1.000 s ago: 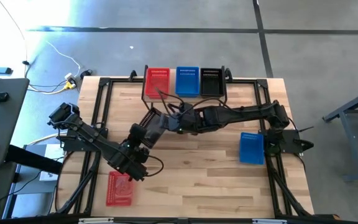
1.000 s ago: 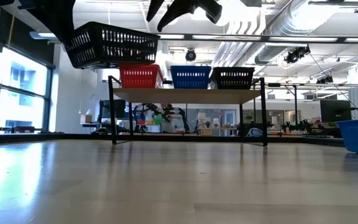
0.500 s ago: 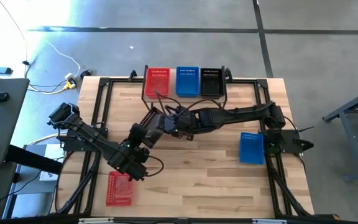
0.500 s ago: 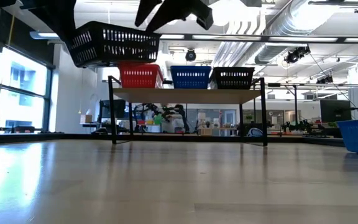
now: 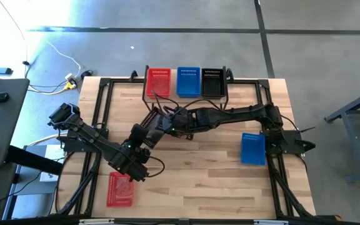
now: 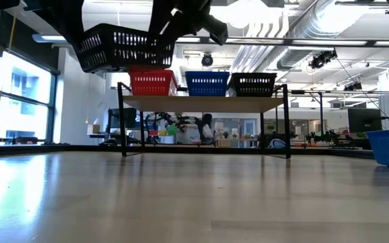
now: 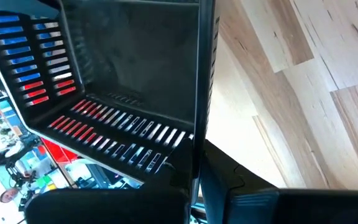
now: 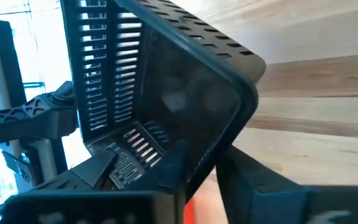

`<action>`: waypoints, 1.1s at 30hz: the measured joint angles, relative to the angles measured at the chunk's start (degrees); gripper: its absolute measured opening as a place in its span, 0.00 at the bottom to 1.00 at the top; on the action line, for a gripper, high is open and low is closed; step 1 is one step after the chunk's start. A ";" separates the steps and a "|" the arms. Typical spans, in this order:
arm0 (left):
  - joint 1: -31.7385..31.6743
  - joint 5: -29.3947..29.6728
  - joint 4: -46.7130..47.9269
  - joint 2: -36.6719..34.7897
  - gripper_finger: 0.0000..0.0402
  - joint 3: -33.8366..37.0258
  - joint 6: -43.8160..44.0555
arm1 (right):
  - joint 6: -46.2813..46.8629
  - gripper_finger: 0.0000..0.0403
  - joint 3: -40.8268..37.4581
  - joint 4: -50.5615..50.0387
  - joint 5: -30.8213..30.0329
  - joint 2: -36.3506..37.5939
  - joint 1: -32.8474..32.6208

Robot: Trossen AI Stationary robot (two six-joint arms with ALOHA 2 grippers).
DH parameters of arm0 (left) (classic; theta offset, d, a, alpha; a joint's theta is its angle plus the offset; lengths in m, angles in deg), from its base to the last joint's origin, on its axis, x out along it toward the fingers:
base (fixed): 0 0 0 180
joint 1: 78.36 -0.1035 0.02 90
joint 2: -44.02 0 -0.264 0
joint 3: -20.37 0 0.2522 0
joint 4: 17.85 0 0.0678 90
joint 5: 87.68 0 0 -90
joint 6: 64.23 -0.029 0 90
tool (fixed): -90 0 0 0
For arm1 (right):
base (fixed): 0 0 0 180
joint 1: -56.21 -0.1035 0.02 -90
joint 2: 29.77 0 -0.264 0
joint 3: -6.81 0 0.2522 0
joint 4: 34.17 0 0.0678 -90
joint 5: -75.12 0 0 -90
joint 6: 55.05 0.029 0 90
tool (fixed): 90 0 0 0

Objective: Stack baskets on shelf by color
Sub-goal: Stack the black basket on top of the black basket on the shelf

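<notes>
A black basket (image 6: pixel 123 47) is held tilted in the air at the upper left of the low view, its rim clamped in the closed left hand (image 5: pixel 147 130), while the right hand (image 5: pixel 165 120) is set over its opposite wall with fingers apart (whether they touch cannot be told). At the top centre of the high view, the shelf (image 6: pixel 204 102) carries a red basket (image 5: pixel 159 81), a blue basket (image 5: pixel 188 81) and another black one (image 5: pixel 212 82). Another blue basket (image 5: pixel 252 148) lies at the table's (image 5: pixel 199 175) right, another red basket (image 5: pixel 120 189) at lower left.

Our two arms, left arm (image 5: pixel 95 139) & right arm (image 5: pixel 242 114), are dark, jointed, w/ chunky black segments. We see thin black cables looping by each wrist.
</notes>
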 joint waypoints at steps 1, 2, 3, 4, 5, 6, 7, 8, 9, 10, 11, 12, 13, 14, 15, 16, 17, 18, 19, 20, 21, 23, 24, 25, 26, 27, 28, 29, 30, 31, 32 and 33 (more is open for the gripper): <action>0.00 0.00 -0.02 0.00 0.01 0.00 0.02 | 0.00 0.13 0.00 0.00 -0.28 0.00 0.00; -0.01 0.01 -0.01 0.00 0.01 0.00 0.06 | -0.19 0.09 0.00 0.00 -0.69 0.00 0.00; -0.02 0.02 0.00 0.00 0.01 0.00 0.05 | -0.67 0.05 0.00 0.00 -0.98 0.00 0.00; -0.02 0.04 -0.03 0.00 0.02 0.00 0.04 | -1.36 0.03 0.00 0.00 -1.21 0.00 0.00; -0.02 0.09 -0.08 0.00 0.03 0.00 0.06 | -1.82 0.02 0.00 0.00 -1.25 0.00 0.00; 0.00 0.45 -0.14 0.00 0.04 0.00 0.17 | -1.89 0.02 0.00 0.00 -1.29 0.00 0.02; 0.00 0.91 -0.17 0.00 0.05 0.00 0.48 | -1.89 0.03 0.00 0.00 -1.54 0.00 0.06; 0.02 1.11 -0.15 0.00 0.06 0.00 0.57 | -2.07 0.03 0.00 -0.04 -1.63 0.00 0.11; 0.04 1.14 -0.10 0.00 0.08 0.00 0.55 | -2.20 0.02 0.00 -0.08 -1.46 0.00 0.09; 0.02 1.31 -0.13 0.00 0.09 0.00 0.52 | -2.48 0.01 0.00 -0.04 -1.44 0.00 0.02; 0.02 1.31 -0.11 0.00 0.10 0.00 0.52 | -2.63 0.01 0.00 -0.05 -1.50 0.02 -0.02; 0.02 1.29 -0.13 0.00 0.12 0.00 0.52 | -2.65 0.01 0.00 -0.04 -1.62 0.02 -0.02; 0.02 1.00 -0.14 0.00 0.14 0.00 0.51 | -2.62 0.01 0.00 -0.03 -1.60 0.01 -0.02; 0.02 0.42 -0.13 0.00 0.16 0.00 0.38 | -2.65 0.01 0.00 -0.02 -1.59 0.00 -0.02; 0.02 -0.42 -0.15 0.00 0.17 0.00 0.04 | -2.75 0.01 0.00 -0.02 -1.60 0.02 -0.02; 0.02 -1.10 -0.17 0.00 0.19 0.00 -0.08 | -2.82 0.00 0.00 -0.07 -1.64 0.02 0.00; 0.02 -1.73 -0.21 0.00 0.21 0.00 -0.05 | -3.05 0.00 0.00 -0.27 -1.68 0.02 0.02; 0.02 -2.26 -0.23 0.00 0.24 0.00 0.04 | -3.12 0.00 0.00 -0.70 -1.68 0.00 0.02; -0.01 -2.56 -0.27 0.00 0.26 0.00 0.05 | -3.12 0.00 0.00 -1.22 -1.75 0.02 -0.01; 0.00 -2.73 -0.31 0.00 0.28 0.00 0.06 | -3.12 0.00 0.00 -1.81 -1.93 0.02 -0.02; 0.00 -2.77 -0.43 0.00 0.30 0.00 0.06 | -3.13 0.00 0.00 -2.40 -2.23 0.02 -0.02; 0.00 -2.80 -0.48 0.00 0.35 0.00 0.02 | -3.12 0.00 0.02 -3.65 -2.72 0.02 -0.02; 0.00 -2.80 -0.48 0.00 0.36 0.00 0.06 | -3.12 0.00 0.02 -4.22 -3.06 0.02 0.00; 0.00 -2.84 -0.48 0.00 0.38 0.00 0.23 | -3.12 0.00 0.02 -4.79 -3.63 0.02 0.02; 0.00 -2.86 -0.48 0.00 0.39 0.00 0.37 | -3.12 0.00 0.02 -5.29 -3.93 0.02 0.00; 0.00 -2.85 -0.48 0.00 0.40 0.00 0.37 | -3.12 0.00 0.02 -5.98 -4.10 0.04 0.00; 0.00 -2.86 -0.49 0.00 0.41 0.00 0.38 | -3.12 0.00 0.02 -6.61 -4.26 0.04 -0.02; 0.00 -2.85 -0.50 0.00 0.42 0.00 0.41 | -3.12 0.00 0.02 -7.41 -4.53 0.04 -0.02; 0.03 -2.87 -0.47 0.00 0.42 0.00 0.48 | -3.13 0.00 0.02 -8.37 -4.97 0.04 -0.01; 0.11 -3.13 -0.19 0.00 0.42 0.00 0.52 | -3.41 0.00 0.09 -9.68 -5.14 0.05 0.00; 0.30 -3.27 -0.12 0.00 0.42 0.00 0.52 | -3.41 0.00 0.07 -11.74 -5.11 0.07 -0.01; 0.53 -3.23 -0.20 0.00 0.42 0.00 0.52 | -3.61 0.00 0.04 -12.23 -5.21 0.06 -0.02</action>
